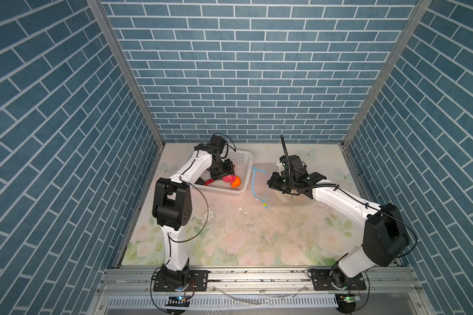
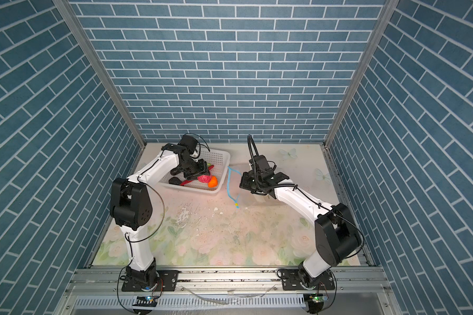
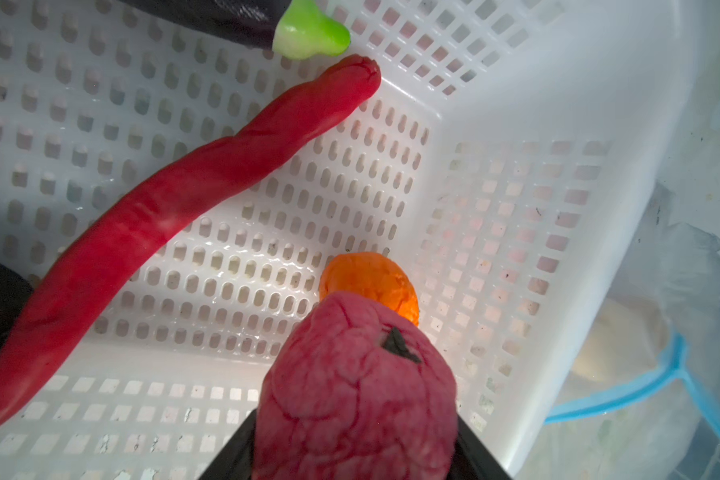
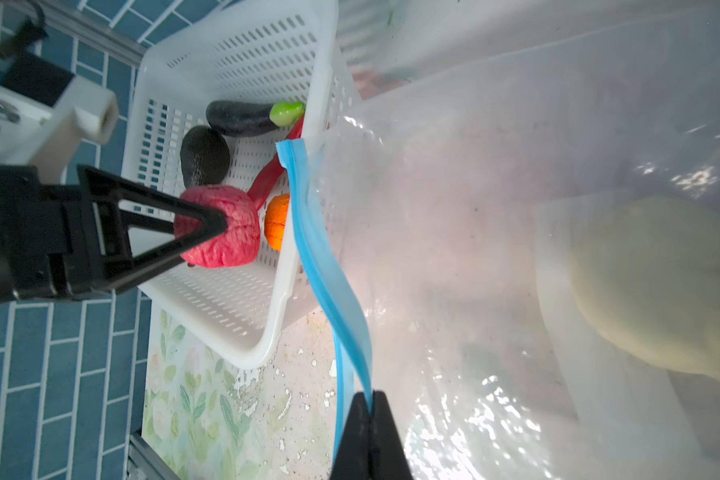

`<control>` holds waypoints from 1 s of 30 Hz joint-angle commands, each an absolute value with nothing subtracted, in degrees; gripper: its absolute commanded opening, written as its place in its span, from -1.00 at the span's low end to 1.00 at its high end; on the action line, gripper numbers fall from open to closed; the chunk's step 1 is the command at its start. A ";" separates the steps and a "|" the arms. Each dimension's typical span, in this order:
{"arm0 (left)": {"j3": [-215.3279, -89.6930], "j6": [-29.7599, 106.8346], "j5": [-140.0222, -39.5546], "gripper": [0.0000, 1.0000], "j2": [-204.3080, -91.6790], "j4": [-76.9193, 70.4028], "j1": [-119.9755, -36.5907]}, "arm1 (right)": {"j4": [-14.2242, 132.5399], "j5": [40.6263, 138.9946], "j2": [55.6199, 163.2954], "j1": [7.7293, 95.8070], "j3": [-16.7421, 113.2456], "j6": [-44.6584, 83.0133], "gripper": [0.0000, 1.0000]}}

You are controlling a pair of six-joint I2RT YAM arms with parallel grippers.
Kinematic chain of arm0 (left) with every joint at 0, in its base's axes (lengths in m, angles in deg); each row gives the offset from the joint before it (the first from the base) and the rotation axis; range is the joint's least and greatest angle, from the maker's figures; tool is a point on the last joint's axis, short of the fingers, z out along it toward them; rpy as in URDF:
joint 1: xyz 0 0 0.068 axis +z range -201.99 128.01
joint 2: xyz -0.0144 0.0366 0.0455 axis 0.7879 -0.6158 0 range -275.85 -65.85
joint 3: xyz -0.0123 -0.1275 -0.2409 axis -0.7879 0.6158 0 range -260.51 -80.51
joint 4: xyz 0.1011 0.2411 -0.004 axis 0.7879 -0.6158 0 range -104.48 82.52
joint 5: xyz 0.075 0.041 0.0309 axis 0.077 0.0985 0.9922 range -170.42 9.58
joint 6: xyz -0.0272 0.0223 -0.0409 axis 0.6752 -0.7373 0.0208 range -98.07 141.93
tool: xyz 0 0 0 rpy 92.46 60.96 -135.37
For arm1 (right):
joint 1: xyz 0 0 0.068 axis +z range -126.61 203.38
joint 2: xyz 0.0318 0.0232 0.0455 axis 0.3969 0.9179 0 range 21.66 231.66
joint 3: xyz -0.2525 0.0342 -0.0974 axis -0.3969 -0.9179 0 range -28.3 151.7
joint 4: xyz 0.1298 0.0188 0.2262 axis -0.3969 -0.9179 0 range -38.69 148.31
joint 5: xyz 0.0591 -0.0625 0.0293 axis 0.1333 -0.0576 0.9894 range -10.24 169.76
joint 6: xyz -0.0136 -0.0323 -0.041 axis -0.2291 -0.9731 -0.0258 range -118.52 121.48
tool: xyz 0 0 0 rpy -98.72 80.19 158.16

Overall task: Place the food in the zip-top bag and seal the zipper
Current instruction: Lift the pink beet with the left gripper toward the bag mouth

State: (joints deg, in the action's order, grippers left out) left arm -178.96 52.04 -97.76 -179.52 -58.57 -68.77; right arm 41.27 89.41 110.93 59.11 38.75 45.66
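**Left jaws:** partly open and clamped on either side of a pink wrinkled lump, inside the white perforated basket. The lump is raised off the basket floor.

**Basket contents:**
- An orange lump lies on the basket floor just beside the pink one, near the wall that faces the bag.
- A long red chili runs diagonally across the floor.
- One end of the chili is close to the green cap of a dark toy eggplant.
- A dark avocado-shaped piece lies next to the eggplant.

**Right jaws:** fully closed, pinching the light blue zipper of the clear zip-top bag. That edge is lifted, and the bag's mouth stands open toward the basket.

**Bag:** it lies on the floral desk just beside the basket, to its right in both top views. One cream-white lump is inside it. The small yellow slider tab sits at the near end of the zipper, close to the desk.

**Desk:** white flecks of debris are scattered on the surface in front of the basket.
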 commanded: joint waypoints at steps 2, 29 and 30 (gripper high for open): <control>-178.83 51.78 -99.47 0.12 -176.86 -57.67 -69.20 | 42.79 79.78 108.49 58.83 42.01 50.59 -1.00; -178.33 54.23 -111.76 0.07 -169.98 -48.37 -76.85 | 44.76 74.46 111.63 58.40 46.94 52.20 -1.00; -178.31 54.56 -112.11 0.07 -169.77 -47.71 -77.29 | 44.73 74.33 111.42 58.37 46.80 52.20 -1.00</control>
